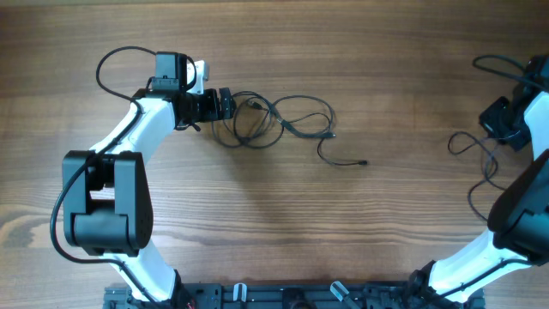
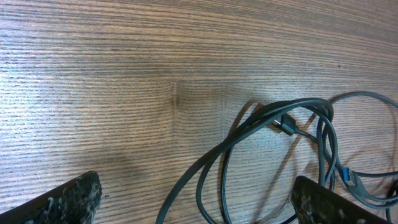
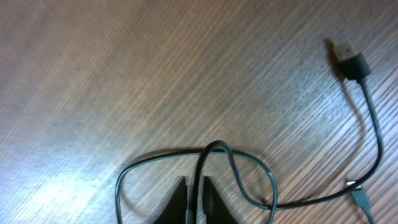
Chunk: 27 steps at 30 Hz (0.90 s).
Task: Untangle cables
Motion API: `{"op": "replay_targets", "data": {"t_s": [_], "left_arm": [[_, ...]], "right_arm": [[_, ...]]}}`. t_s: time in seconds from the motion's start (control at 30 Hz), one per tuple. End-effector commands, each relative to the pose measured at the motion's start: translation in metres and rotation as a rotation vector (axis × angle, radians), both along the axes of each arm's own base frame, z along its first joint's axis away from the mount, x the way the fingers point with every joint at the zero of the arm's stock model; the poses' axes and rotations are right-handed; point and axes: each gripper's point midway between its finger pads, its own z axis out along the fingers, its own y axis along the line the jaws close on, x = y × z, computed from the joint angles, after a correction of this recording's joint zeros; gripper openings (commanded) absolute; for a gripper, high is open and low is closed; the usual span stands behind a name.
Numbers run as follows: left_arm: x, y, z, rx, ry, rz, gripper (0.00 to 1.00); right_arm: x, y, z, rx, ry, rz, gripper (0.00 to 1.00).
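Black strands from the knot of cables (image 2: 292, 104) run right between the fingers of the left gripper (image 2: 193, 183), which stands spread wide and low over the table (image 2: 124, 74). Two strands cross directly under it, so I judge the closing should catch only one: shift toward the outer strand by its right finger (image 2: 336, 202), then pinch and draw gently away from the knot. Just ahead of the gripper, a small plug (image 2: 285, 124) sits tucked under the overlapping loops, and pulling hard would likely tighten them there. Well apart, at the far side, the right gripper (image 3: 199, 190) is pinched around the loose cable (image 3: 214, 146). That cable's loop arches just ahead of its tips, and its flat plug (image 3: 348, 59) lies farther out.
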Motion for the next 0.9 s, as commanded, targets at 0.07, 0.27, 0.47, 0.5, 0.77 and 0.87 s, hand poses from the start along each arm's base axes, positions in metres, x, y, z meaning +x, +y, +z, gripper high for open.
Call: {"op": "replay_targets", "data": {"t_s": [0.07, 0.27, 0.47, 0.5, 0.77, 0.87], "left_arm": [[-0.002, -0.001, -0.006, -0.002, 0.014, -0.002, 1.00], [-0.002, -0.001, -0.006, -0.002, 0.014, -0.002, 1.00], [-0.002, -0.002, -0.006, -0.002, 0.014, -0.003, 1.00], [-0.002, -0.002, -0.006, -0.002, 0.014, -0.004, 1.00], [-0.002, -0.005, -0.006, -0.002, 0.011, -0.010, 1.00], [-0.002, -0.005, -0.006, -0.002, 0.011, -0.010, 1.00]], "right_arm": [[-0.016, -0.008, -0.010, -0.004, 0.069, 0.012, 0.68], [-0.006, -0.002, 0.002, 0.039, 0.040, 0.052, 0.88], [0.047, 0.031, 0.044, 0.214, -0.190, 0.275, 0.94], [0.053, 0.037, 0.049, 0.243, -0.222, 0.315, 0.95], [0.043, 0.077, 0.041, 0.436, -0.234, 0.380, 0.04], [0.023, 0.069, 0.020, 0.395, -0.140, 0.329, 0.04]]}}
